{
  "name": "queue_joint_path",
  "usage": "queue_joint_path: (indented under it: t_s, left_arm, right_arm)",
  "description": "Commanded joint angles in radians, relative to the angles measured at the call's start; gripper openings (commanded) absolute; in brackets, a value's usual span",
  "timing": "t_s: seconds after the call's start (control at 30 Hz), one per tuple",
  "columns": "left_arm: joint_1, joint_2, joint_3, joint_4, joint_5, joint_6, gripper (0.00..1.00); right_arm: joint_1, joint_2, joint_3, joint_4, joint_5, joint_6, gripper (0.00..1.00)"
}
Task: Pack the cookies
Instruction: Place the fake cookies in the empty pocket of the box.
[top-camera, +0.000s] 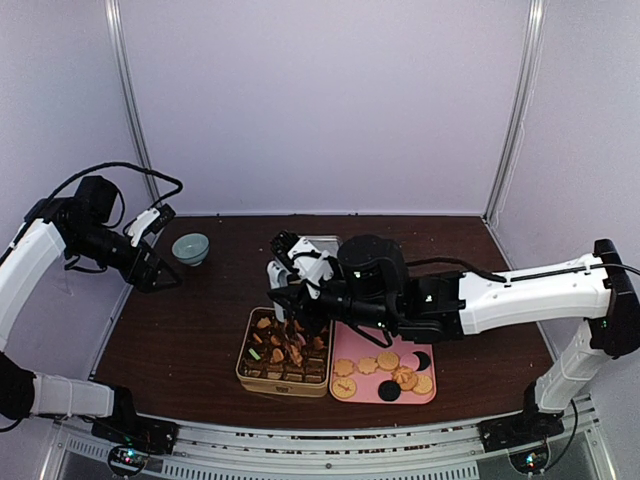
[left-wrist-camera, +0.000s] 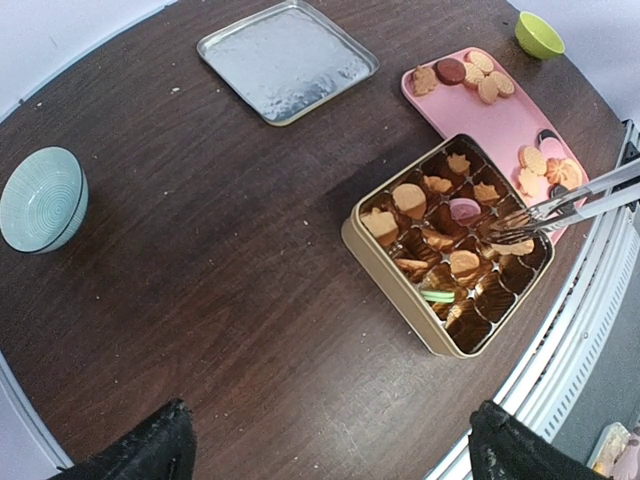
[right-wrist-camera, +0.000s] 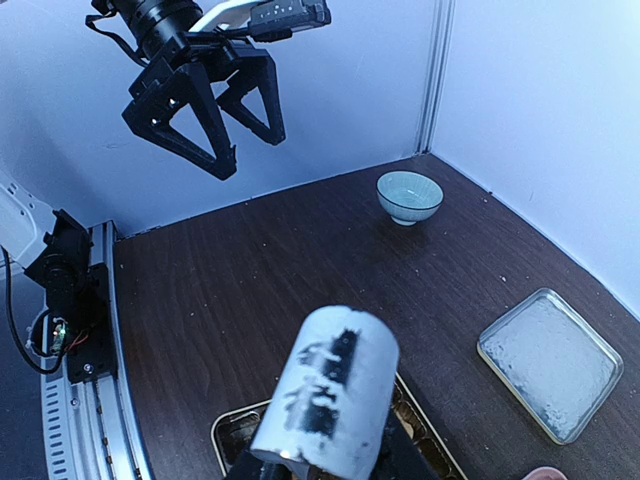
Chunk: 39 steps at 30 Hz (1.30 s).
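Cookies (top-camera: 388, 362) lie on a pink tray (top-camera: 352, 352), and more cookies (left-wrist-camera: 409, 198) sit in the cells of a gold tin (left-wrist-camera: 385, 272). My right gripper (top-camera: 305, 300) is shut on the white-wrapped handle of metal tongs (right-wrist-camera: 325, 398). The tong tips (left-wrist-camera: 515, 228) hover low over the tin's right-hand cells, just above a tan cookie (left-wrist-camera: 514, 247). I cannot tell if they pinch it. My left gripper (top-camera: 150, 265) is open and empty, raised high at the far left; its fingertips (left-wrist-camera: 140, 455) frame bare table.
A teal bowl (top-camera: 190, 248) stands at the back left. The tin's silver lid (left-wrist-camera: 288, 60) lies behind the tin. A small green bowl (left-wrist-camera: 540, 35) stands beyond the pink tray (left-wrist-camera: 500, 125). The table's front rail (left-wrist-camera: 590, 330) runs close to the tin.
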Motion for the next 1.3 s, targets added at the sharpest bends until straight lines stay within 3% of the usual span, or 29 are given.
queue_joint_path:
  t_s: [0.0,0.33,0.83,1.27]
  left_arm:
    - [0.008,-0.021,-0.013,0.0,-0.002,0.01,0.98]
    - [0.008,-0.011,0.0,0.0,0.001,0.006,0.98]
    - [0.008,-0.011,0.001,0.0,-0.001,0.006,0.98]
    - [0.009,-0.018,-0.002,0.0,-0.012,0.007,0.98]
  right_arm:
    - [0.007,-0.005,0.005,0.071,0.001,0.016,0.21]
    - [0.008,-0.05,-0.029,0.092,0.021,0.019,0.28]
    - [0.007,-0.114,-0.075,0.083,0.034,0.017,0.28]
    - [0.007,-0.036,-0.071,0.083,-0.011,0.038,0.27]
